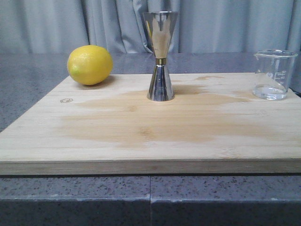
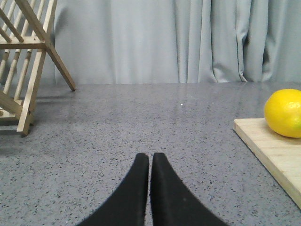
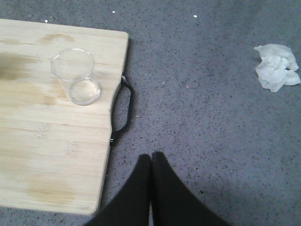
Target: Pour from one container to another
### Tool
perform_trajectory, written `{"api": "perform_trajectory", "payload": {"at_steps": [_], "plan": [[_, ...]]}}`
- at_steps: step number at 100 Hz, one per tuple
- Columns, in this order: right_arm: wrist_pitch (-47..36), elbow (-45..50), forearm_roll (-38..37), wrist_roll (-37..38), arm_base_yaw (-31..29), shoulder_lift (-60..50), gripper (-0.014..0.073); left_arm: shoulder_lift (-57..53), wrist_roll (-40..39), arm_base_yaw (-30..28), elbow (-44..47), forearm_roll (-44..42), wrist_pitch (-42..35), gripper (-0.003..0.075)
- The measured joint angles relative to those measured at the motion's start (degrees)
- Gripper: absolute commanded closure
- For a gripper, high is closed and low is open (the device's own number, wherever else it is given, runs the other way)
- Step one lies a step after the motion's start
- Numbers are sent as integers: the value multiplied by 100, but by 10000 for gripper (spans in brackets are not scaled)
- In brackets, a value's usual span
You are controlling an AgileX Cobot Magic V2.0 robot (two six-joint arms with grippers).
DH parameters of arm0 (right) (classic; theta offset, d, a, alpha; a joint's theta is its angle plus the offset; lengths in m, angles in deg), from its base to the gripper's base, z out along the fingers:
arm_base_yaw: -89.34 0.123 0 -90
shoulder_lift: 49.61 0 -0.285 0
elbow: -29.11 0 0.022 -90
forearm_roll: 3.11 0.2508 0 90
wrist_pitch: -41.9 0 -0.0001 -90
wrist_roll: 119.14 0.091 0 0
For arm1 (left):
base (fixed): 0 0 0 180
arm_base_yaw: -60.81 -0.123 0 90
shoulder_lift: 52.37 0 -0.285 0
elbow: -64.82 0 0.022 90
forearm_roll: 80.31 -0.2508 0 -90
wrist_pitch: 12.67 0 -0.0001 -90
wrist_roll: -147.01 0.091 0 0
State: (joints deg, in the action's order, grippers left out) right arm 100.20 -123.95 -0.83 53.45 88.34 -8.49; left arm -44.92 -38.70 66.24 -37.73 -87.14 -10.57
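The clear glass beaker stands upright at the far right of the wooden board, with a little clear liquid at its bottom; the right wrist view shows the beaker from above. The steel jigger with a gold band at its waist stands upright at the board's back middle. My left gripper is shut and empty over the grey counter, left of the board. My right gripper is shut and empty over the counter, off the board's right edge, apart from the beaker. Neither gripper shows in the front view.
A yellow lemon lies on the board's back left corner. The board has a black handle on its right edge and damp stains. A wooden rack stands far left. A crumpled white tissue lies on the counter to the right.
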Motion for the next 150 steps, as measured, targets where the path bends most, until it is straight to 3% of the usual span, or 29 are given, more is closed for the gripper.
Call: {"api": "perform_trajectory", "payload": {"at_steps": [24,49,124,137,150], "plan": [[0,0,0,12,0,0,665,0,17,0,0,99,-25,739],[0,0,0,12,0,0,666,0,743,0,0,794,-146,739],[-13,0,0,12,0,-13,666,0,798,0,0,850,-310,739],[-358,322,-4,12,0,-318,665,0,798,0,0,850,-318,739],[-1523,1263,-38,12,0,-1073,666,0,807,0,0,850,-318,739]]}}
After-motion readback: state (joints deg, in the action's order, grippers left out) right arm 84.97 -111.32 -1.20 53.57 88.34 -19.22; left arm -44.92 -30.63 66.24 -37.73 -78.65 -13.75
